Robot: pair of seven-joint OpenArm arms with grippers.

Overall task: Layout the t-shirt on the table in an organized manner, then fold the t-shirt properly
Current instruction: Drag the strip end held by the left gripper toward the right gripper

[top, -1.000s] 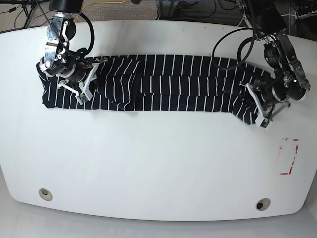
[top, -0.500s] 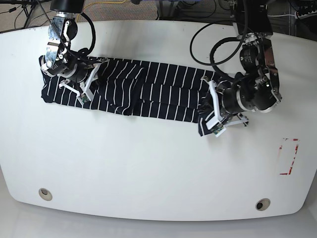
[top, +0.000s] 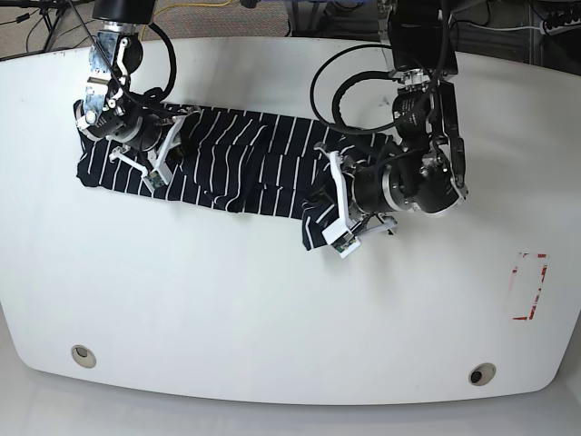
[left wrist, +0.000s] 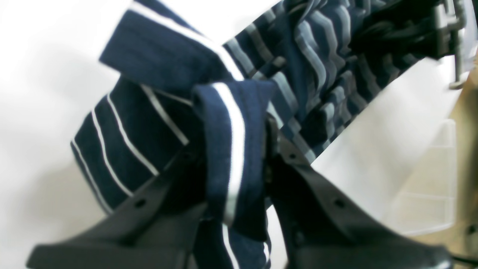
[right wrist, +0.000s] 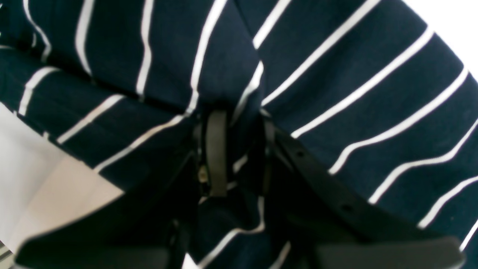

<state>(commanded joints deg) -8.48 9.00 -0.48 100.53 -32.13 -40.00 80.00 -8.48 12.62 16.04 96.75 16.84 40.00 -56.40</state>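
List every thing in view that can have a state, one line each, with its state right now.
t-shirt: folded into a long band on the table, bunched and lifted at the end the left gripper holds.
left gripper: shut on the t-shirt's end.
right gripper: shut on the t-shirt near its other end.
table: flat, bearing the t-shirt.
tape rectangle: stuck to the table, uncovered.

A robotics lab: a white desk [top: 272, 309] with two grommets [top: 83, 355], a taped rectangle [top: 529, 287], and cables [top: 209, 11] trailing behind it.
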